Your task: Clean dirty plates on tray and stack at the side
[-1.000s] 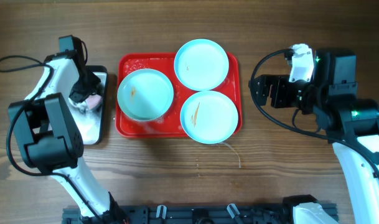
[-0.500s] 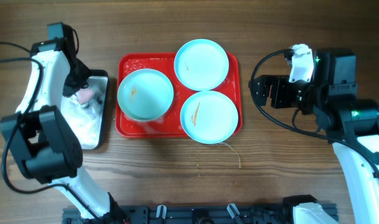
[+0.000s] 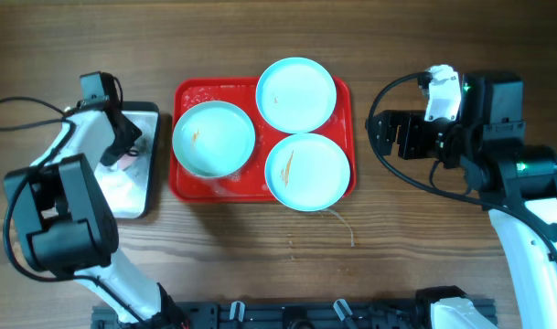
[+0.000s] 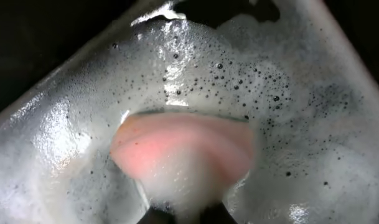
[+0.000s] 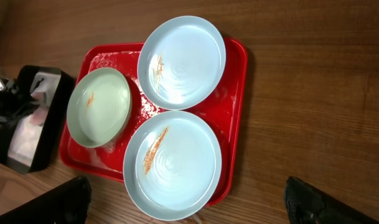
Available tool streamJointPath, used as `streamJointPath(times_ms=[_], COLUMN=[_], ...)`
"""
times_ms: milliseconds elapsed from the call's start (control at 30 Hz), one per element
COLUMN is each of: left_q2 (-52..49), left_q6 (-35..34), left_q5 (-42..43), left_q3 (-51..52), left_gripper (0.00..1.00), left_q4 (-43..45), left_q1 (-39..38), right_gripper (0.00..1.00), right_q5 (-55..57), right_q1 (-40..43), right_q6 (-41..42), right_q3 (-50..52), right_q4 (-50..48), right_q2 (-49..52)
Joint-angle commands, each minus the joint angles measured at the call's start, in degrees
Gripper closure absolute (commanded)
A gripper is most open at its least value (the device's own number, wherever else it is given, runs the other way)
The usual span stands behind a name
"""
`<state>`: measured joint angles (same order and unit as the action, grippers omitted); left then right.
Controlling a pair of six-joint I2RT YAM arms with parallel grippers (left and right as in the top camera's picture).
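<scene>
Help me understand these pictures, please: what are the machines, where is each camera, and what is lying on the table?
Two robot arms work at a wooden table. One picture looks down from above; the other two come from cameras on the wrists. A red tray holds three turquoise plates, each with brownish streaks. The left gripper dips into a soapy metal tray and seems to grip a pink sponge in foam. The right gripper hangs open and empty beside the red tray.

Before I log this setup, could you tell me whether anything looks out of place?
Yes: the streaked plate at the lower right overhangs the rim of the red tray, and foamy wetness shows on the tray's bare patches.
</scene>
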<state>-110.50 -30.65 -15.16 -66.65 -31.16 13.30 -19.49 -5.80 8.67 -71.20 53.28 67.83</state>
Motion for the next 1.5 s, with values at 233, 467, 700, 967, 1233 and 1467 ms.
streamJointPath(times_ms=[233,467,700,967,1233,1467], left_q2=[-1.1,4.6,12.1,14.7,17.1,17.4], left_q6=[0.3,0.4,3.1,5.3,8.0,15.3], left_q5=[6.4,6.6,8.7,8.7,8.8,10.6], left_q3=[1.0,-15.1,-15.2,-15.2,-15.2,-15.2], left_gripper=[0.95,0.93,0.96,0.96,0.96,0.96], left_q4=[-4.3,-21.8,-24.8,-27.2,-27.6,-25.9], left_q1=[0.1,0.1,0.0,0.0,-0.3,-9.3], right_gripper=[0.0,0.0,0.0,0.0,0.0,0.0], right_q5=[-1.0,-0.9,-1.0,-1.0,-1.2,-1.9], right_q1=[0.0,0.0,0.0,0.0,0.0,0.0], right_q6=[-1.2,-1.2,-1.2,-1.2,-1.0,2.1], right_q3=[-1.2,-1.2,-1.2,-1.2,-1.2,-1.2], right_q4=[0.0,-0.6,-0.9,-0.9,-1.2,-2.7], right_q2=[0.1,0.1,0.1,0.1,0.1,0.1])
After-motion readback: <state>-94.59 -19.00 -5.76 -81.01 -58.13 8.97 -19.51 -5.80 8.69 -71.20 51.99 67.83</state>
